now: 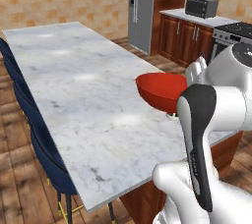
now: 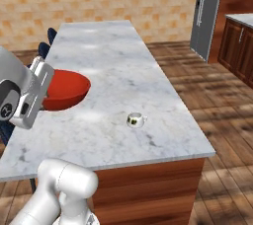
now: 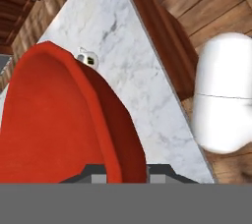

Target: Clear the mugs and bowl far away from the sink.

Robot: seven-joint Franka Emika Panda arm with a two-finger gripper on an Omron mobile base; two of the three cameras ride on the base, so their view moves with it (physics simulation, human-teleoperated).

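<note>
Nearest the camera, the gripper (image 3: 127, 171) pinches the rim of the red bowl (image 2: 63, 90), its jaws narrow on the wall. The bowl hangs lifted and tilted above the marble island counter (image 1: 83, 100), near its close end, with its open mouth turned sideways rather than up; being round, it has no long axis. This looks like the carrying step; next it needs setting down flat. Farther on, a squat white mug (image 2: 135, 120) stands upright towards the counter's right edge.
</note>
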